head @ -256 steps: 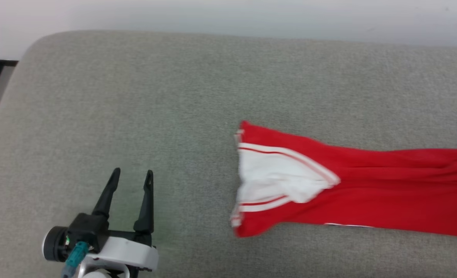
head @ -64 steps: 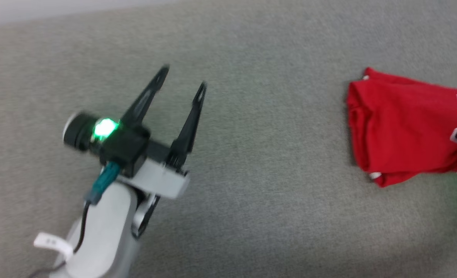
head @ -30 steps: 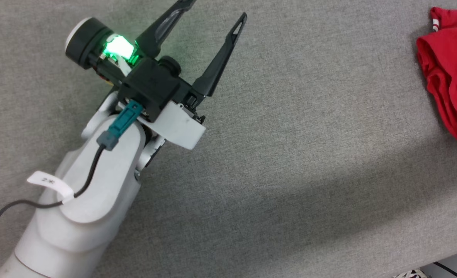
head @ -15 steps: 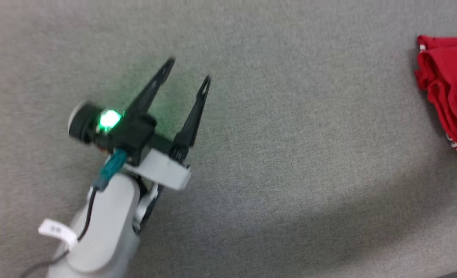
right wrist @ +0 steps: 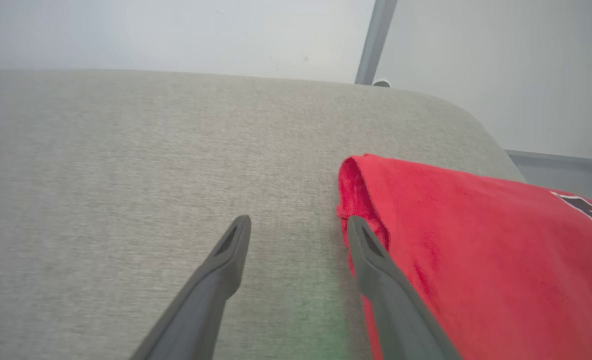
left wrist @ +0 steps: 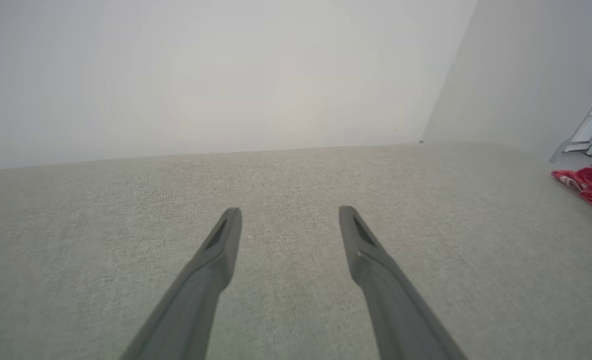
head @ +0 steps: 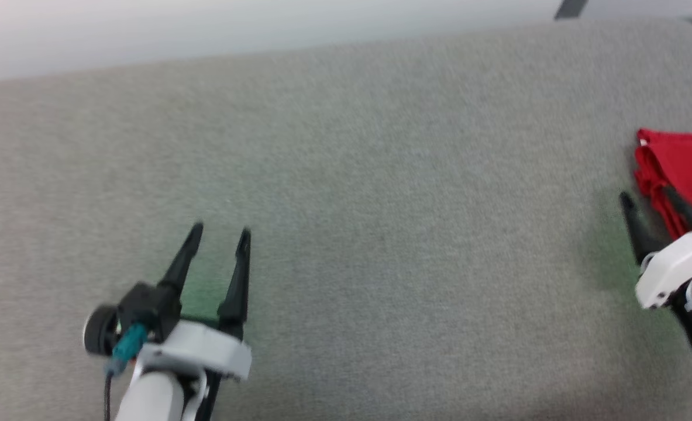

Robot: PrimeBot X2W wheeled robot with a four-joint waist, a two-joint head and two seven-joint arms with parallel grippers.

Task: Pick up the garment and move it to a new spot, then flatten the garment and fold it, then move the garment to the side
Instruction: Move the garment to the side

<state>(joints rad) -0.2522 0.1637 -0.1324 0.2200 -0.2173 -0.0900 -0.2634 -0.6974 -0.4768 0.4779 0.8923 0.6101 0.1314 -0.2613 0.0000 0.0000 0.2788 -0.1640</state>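
Folded garment (head: pixel 682 161) at the far right of the head view, cut off by the frame edge, near the rounded right end of the cushion (head: pixel 381 193). Wide bare grey fabric across middle and left, up to the far edge below the pale wall (head: pixel 205 29). Left gripper (head: pixel 221 231) at lower left, fingers spread, nothing between, well apart from the garment. Right gripper (right wrist: pixel 298 220) at lower right, likewise spread, one finger across the garment's folded edge; contact impossible to tell. Head view blurred; black lettering cut off at the right wrist view's right edge.
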